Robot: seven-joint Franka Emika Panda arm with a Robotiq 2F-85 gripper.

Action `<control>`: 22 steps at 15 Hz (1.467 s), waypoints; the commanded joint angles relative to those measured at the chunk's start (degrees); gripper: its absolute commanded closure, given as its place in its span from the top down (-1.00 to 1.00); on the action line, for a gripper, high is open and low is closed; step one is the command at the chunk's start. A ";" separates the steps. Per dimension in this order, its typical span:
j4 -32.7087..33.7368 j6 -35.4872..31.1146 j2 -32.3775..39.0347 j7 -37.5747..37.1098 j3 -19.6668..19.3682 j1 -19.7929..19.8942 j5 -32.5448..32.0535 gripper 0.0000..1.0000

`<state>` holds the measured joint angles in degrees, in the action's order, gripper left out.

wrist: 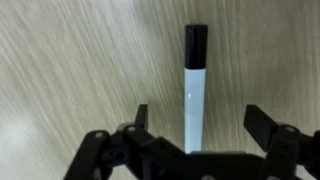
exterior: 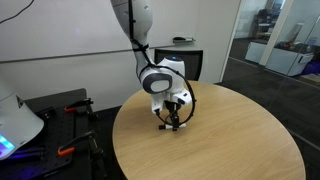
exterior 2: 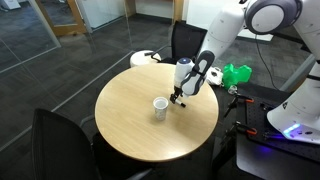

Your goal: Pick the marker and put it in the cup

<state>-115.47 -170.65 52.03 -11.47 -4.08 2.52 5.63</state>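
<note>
Currently the gripper point(wrist: 197, 128) is spread wide, with the marker point(wrist: 195, 85) flat on the table point(wrist: 70, 60), centred between both fingers, touching neither.

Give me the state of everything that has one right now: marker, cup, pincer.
marker: lying flat on the table, cap on, not gripped.
cup: upright on the table, mouth up, marker not in it.
pincer: open, low over the marker and straddling it.
</note>
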 commanded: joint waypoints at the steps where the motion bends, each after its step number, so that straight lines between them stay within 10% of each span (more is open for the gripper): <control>1: 3.13 0.93 1.91 -0.38 -1.09 -0.99 0.96 0.64; 8: 6.17 1.90 3.77 -0.57 -1.43 -1.16 0.94 0.25; 16: 6.43 2.56 3.24 -1.18 -2.04 -1.91 1.01 -0.99; 22: 1.19 6.91 -4.62 -1.77 -3.45 -2.89 1.18 -0.90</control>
<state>-109.89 -168.41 53.93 -11.79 -5.66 1.48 5.98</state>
